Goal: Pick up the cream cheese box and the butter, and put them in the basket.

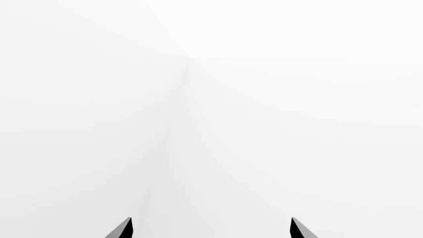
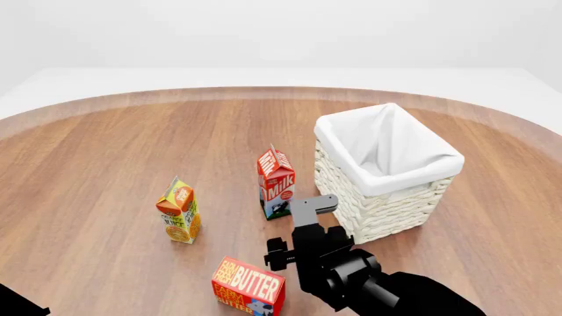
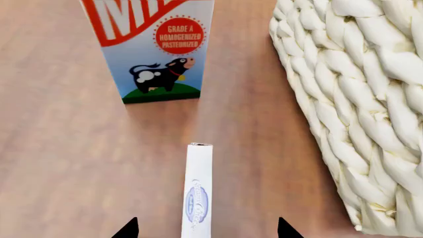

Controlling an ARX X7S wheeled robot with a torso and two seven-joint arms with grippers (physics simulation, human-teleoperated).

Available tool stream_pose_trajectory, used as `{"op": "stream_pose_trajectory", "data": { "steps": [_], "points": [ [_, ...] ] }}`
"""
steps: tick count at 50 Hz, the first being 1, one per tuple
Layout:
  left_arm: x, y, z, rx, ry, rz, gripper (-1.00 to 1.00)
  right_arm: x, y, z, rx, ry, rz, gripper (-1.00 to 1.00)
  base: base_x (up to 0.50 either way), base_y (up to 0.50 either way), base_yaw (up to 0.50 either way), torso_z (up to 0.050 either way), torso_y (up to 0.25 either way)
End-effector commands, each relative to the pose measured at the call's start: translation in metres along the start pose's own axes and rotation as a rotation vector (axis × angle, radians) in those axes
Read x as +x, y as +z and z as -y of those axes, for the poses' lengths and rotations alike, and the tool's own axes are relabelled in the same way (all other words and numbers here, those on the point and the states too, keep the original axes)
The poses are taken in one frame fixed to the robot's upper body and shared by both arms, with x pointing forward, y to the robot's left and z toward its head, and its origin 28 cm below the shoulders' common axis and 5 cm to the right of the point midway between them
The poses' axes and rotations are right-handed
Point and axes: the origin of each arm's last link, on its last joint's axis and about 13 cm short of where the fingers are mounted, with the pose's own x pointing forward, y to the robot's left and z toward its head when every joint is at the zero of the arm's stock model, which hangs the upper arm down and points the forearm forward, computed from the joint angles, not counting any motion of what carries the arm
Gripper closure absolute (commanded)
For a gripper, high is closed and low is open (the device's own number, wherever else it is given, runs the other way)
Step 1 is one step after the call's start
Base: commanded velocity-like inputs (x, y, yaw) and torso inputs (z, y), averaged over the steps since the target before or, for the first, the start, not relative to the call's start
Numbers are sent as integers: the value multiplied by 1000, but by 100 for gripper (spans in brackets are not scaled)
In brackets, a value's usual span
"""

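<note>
The step in hand is judged to be the approach to the cream cheese box [image 3: 197, 198]. In the right wrist view it is seen edge-on at lower centre of the frame, a thin white strip standing on the wood, with the two dark tips of the right gripper [image 3: 205, 230] spread well apart on either side of it and nothing clenched between them. The milk carton [image 3: 155, 49] is seen at upper left of that frame and the basket [image 3: 357, 114] along the right edge.

In the head view the box is hidden behind the right arm, so its place is known from the wrist camera only. There the right gripper [image 2: 309, 214] is seen low at centre, between the milk carton [image 2: 276, 182] and the basket [image 2: 386, 174]. The butter [image 2: 249, 288] lies at the bottom edge, left of the arm, not yet picked up; a juice carton [image 2: 179, 212] stands at centre left. The basket appears to hold nothing.

The next move is judged to call for a short advance, so that the thin box is centred between the tips before closing.

The left gripper [image 1: 211, 229] is shown spread and unladen in its own view, before blank white.
</note>
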Motion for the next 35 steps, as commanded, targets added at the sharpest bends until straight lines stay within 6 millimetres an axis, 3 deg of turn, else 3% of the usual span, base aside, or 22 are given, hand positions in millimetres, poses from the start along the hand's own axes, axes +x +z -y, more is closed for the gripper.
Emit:
{"op": "stream_pose_trajectory", "data": {
  "steps": [1, 35],
  "points": [
    [0, 1, 0, 0, 1, 1, -100, 0, -2, -2, 3, 10, -3, -100, 0, 0, 0, 0, 0],
    [0, 1, 0, 0, 3, 2, -100, 1, 1, 2, -1, -16, 3, -100, 0, 0, 0, 0, 0]
  ]
}}
